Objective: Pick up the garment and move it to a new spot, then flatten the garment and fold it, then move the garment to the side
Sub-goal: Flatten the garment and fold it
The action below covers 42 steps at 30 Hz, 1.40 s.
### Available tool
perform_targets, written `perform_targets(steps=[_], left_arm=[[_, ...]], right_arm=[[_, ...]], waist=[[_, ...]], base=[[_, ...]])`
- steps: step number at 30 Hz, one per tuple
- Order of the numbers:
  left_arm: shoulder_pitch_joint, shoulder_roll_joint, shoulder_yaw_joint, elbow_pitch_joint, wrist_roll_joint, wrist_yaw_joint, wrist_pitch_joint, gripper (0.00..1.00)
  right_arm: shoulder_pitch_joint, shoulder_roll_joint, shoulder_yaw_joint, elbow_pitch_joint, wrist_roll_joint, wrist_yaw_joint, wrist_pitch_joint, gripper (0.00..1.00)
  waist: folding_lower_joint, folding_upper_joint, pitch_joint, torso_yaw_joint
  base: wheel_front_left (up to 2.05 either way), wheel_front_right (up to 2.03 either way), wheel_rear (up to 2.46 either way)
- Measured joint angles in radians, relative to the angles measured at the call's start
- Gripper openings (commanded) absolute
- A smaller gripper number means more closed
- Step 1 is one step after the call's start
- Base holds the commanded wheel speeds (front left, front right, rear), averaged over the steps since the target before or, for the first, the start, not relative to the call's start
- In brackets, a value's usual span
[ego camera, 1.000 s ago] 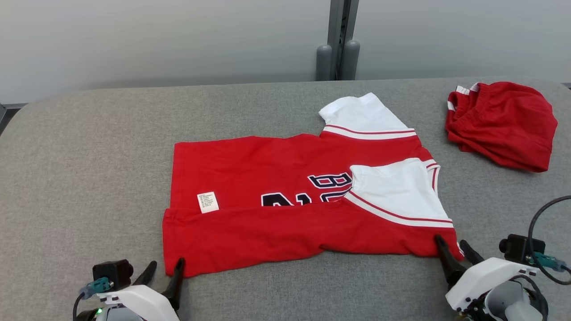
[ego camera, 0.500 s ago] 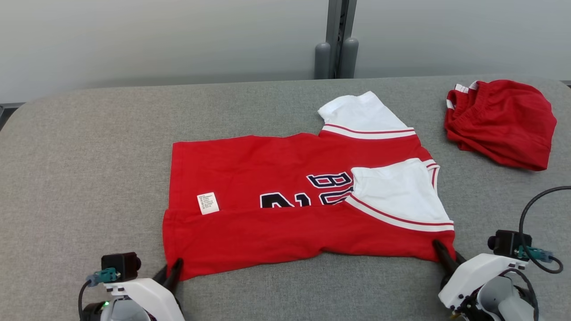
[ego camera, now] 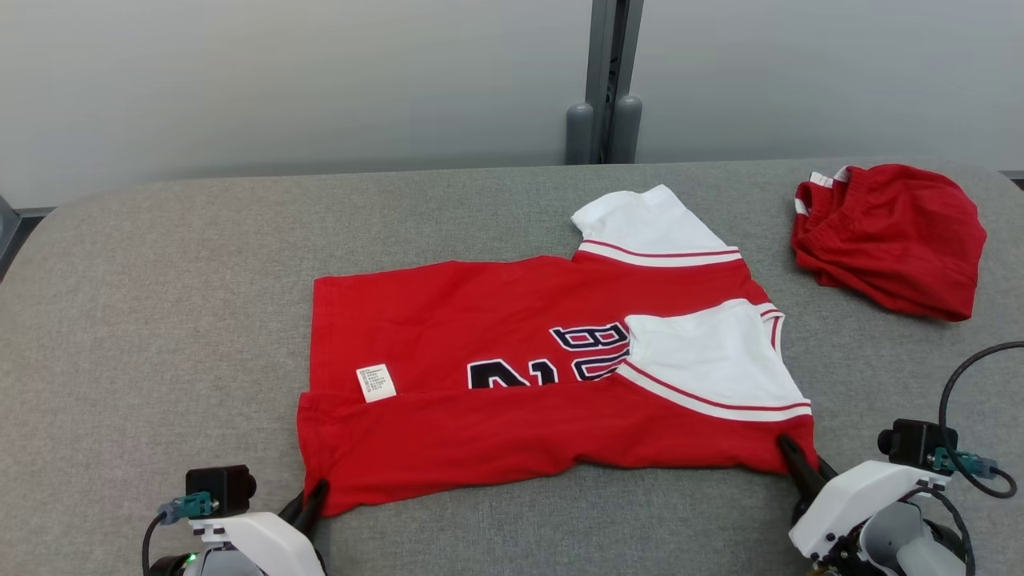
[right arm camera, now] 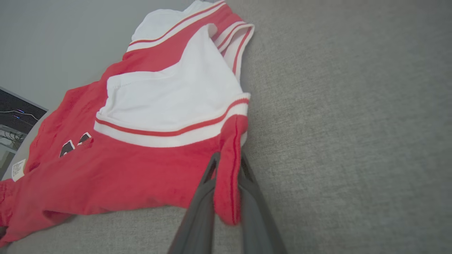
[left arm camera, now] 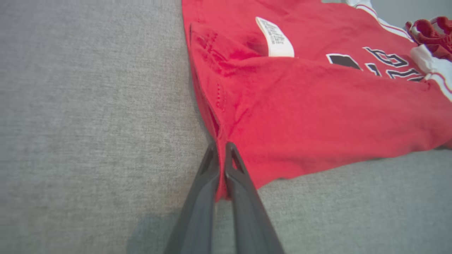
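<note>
Left gripper point(ego camera: 314, 492) clamped on near-left corner of red-and-white fabric jersey point(ego camera: 480, 320); right gripper point(ego camera: 788, 450) clamped on its near-right corner. Grey cloth tabletop point(ego camera: 160, 320) beneath.

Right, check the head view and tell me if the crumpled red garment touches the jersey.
No, the crumpled red garment lies apart from the jersey, with bare grey tabletop between them.

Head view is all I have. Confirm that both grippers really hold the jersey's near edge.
Observer: In the left wrist view the left gripper is shut on the jersey, the hem corner pinched in its jaws.
Operator: Now the right one.
Observer: In the right wrist view the right gripper is shut on the corner below the white sleeve; a red fold runs back between its jaws.
</note>
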Motion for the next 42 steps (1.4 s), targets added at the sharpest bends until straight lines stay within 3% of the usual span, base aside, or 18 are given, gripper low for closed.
perform_targets(steps=[14,22,30,42], left_arm=[[0.117,0.085,-0.016,-0.147,-0.026,-0.002,0.089,0.00],[0.229,0.128,-0.018,-0.314,-0.027,0.044,0.132,0.00],[0.325,0.152,-0.019,-0.462,-0.039,0.090,0.179,0.00],[0.407,0.212,0.002,-0.610,-0.060,0.147,0.250,0.00]], right_arm=[[0.115,-0.090,0.030,-0.145,0.147,0.000,0.108,0.00],[0.210,-0.129,0.012,-0.269,0.183,0.000,0.154,0.00],[0.314,-0.131,-0.044,-0.371,0.157,0.000,0.186,0.00],[0.436,-0.079,-0.210,-0.523,0.058,0.000,0.336,0.00]], waist=[[0.0000,0.0000,-0.071,0.003],[0.0000,0.0000,-0.076,-0.001],[0.0000,0.0000,-0.068,-0.003],[0.0000,0.0000,-0.051,-0.015]], base=[[0.00,0.00,0.00],[0.00,0.00,0.00],[0.00,0.00,0.00],[0.00,0.00,0.00]])
